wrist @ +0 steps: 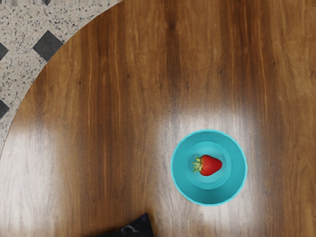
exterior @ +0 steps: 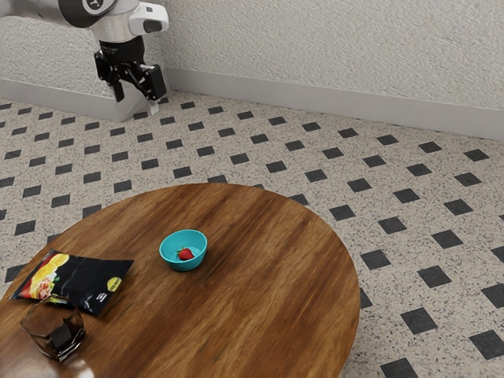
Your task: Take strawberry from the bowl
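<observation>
Exterior view: the gripper (exterior: pixel 137 94) hangs well apart from the turquoise bowl (exterior: pixel 168 256), its fingers spread and released, while the strawberry (exterior: pixel 186 254) lies inside that bowl on the round wooden table (exterior: pixel 260 276).

Pale textured walls (exterior: pixel 331 47), black-checked speckled floor (exterior: pixel 276 142)

You have a round, brown wood table (exterior: pixel 268 291) with dark streaks in its top. In the wrist view, you can see pale, shiny patches on the wood. A blue-green bowl (exterior: pixel 183 268) sits upright on it. Look to the exterior view's left of the bowl and you find a black bag (exterior: pixel 83 278), lying flat, with yellow and red on its front. A see-through glass (exterior: pixel 49 329) with something dark in it is just beside the bag; you can't tell if they touch.
</observation>
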`<act>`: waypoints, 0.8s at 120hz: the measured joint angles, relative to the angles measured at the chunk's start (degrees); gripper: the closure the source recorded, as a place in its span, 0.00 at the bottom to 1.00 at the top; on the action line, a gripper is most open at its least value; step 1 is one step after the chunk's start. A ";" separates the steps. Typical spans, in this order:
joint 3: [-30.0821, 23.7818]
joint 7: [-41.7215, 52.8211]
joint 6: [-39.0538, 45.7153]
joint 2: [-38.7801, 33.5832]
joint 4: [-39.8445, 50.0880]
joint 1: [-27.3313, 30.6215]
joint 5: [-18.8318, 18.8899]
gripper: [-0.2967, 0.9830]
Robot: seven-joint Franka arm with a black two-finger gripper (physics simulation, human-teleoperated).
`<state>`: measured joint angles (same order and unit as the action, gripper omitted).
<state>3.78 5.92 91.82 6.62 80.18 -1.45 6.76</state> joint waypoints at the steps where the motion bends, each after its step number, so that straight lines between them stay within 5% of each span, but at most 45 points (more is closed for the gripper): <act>1: 0.00 0.02 0.00 0.00 0.00 -0.01 0.00 0.23; 41: -0.16 3.35 0.21 -0.92 0.03 -3.24 1.18 0.24; 56: 2.16 13.42 7.49 -1.91 15.90 -11.19 0.82 0.27; 96: -0.04 34.71 29.58 15.22 23.18 -1.15 -2.08 0.29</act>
<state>3.74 40.63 121.39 21.84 103.36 -2.60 4.68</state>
